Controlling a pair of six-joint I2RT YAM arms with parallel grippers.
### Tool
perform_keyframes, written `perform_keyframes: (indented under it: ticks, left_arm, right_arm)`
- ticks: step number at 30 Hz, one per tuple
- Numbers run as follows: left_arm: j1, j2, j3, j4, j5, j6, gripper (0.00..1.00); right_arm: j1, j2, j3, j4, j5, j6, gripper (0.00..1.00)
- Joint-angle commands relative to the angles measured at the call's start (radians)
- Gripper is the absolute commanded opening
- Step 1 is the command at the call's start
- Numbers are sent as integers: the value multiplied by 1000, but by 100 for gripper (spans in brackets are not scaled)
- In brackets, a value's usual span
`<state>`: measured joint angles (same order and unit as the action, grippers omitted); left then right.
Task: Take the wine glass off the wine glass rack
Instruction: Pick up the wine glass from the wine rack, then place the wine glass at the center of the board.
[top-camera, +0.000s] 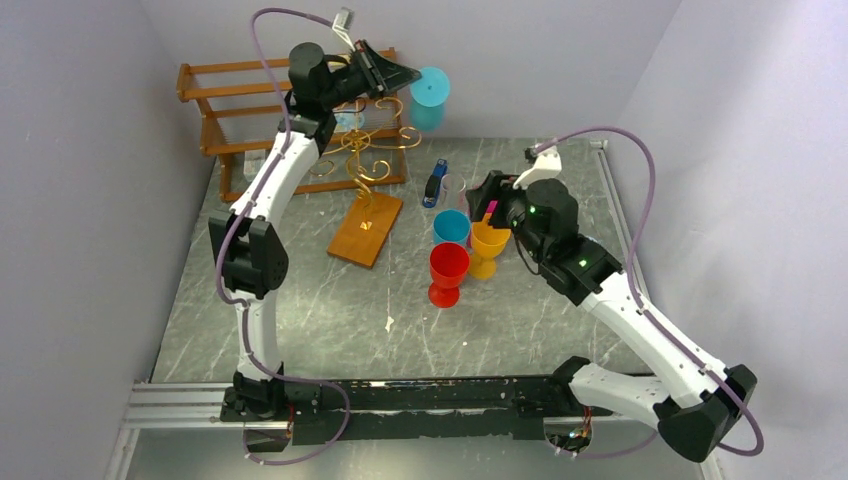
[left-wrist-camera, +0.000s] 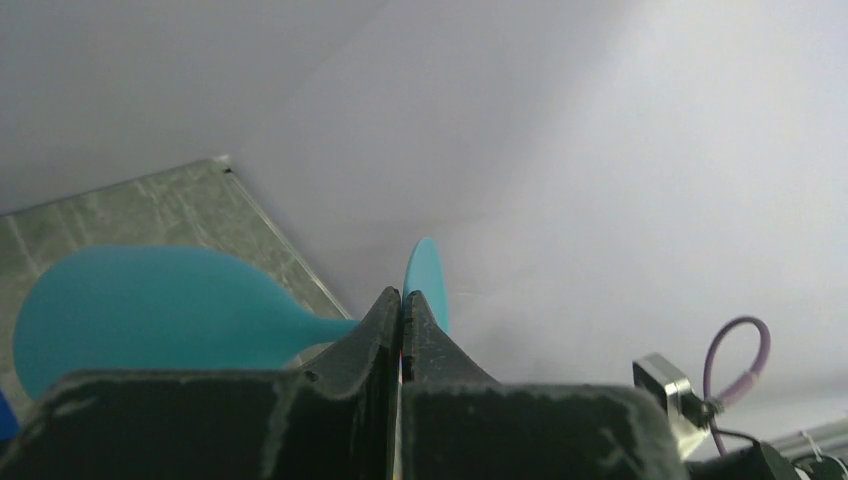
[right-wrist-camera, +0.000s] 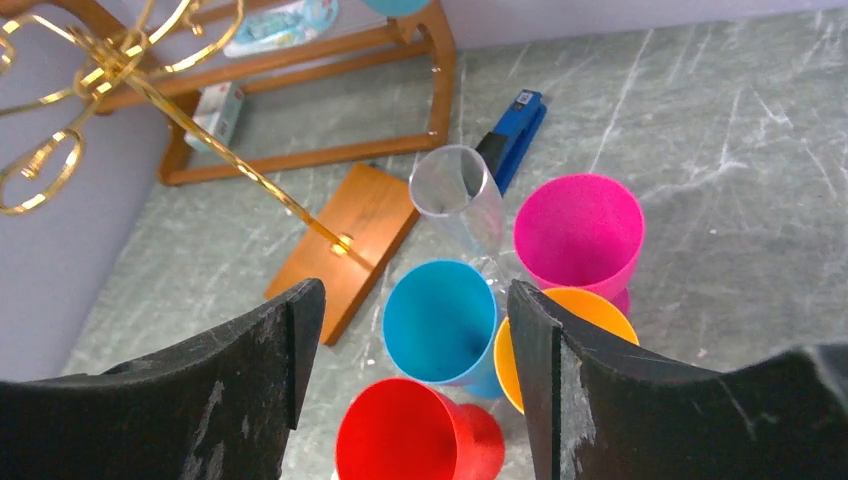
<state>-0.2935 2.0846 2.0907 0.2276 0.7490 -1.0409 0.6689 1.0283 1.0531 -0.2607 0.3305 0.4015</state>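
The gold wire wine glass rack (top-camera: 365, 150) stands on its orange-brown base (top-camera: 366, 228) at the back left; it also shows in the right wrist view (right-wrist-camera: 120, 60). My left gripper (top-camera: 412, 74) is raised near the back wall, just right of the rack's top arms. It is shut on the foot rim of a teal wine glass (top-camera: 431, 98). In the left wrist view the closed fingers (left-wrist-camera: 385, 330) sit on the rim of the glass's foot (left-wrist-camera: 425, 275). My right gripper (right-wrist-camera: 410, 320) is open and empty above a cluster of glasses.
Blue (top-camera: 451, 226), orange (top-camera: 489, 240) and red (top-camera: 449, 265) glasses stand mid-table, with a pink one (right-wrist-camera: 578, 230) and a clear glass (right-wrist-camera: 460, 190). A blue stapler (top-camera: 434, 185) lies behind them. A brown slatted shelf (top-camera: 230, 110) stands at the back left.
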Motion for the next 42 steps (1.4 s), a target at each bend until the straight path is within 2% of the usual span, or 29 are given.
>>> perform_keyframes:
  ticks: [1,10,15,20,24,30,34,42]
  left_arm:
    - [-34,-28,38,3,51,27,5]
    - [-122,-155,-69,-49,80,131,5]
    - [-153,-288,-244,7,66,140,5]
    - [-186,-380,-332,-25,86,187,5]
    - [-204,-484,-455,-64,56,232,5]
    - [-213,-637,-651,30,46,182,5]
    - [-218,-728,-727,1,35,199,5]
    - [-220,-847,-844,-46,-8,196,5]
  right_arm:
    - [-87,-17,40,55,-146,69,72]
    - [-227,-58,45,161,-364,180,72]
    - [-240,-89,58,219,-434,200,73]
    - [-241,-112,54,295,-528,226,72]
    - [-241,-117,45,362,-643,264,68]
    - [-241,-102,21,412,-743,304,54]
    - [-240,-70,16,423,-843,317,49]
    - [-238,-15,7,399,-1039,328,46]
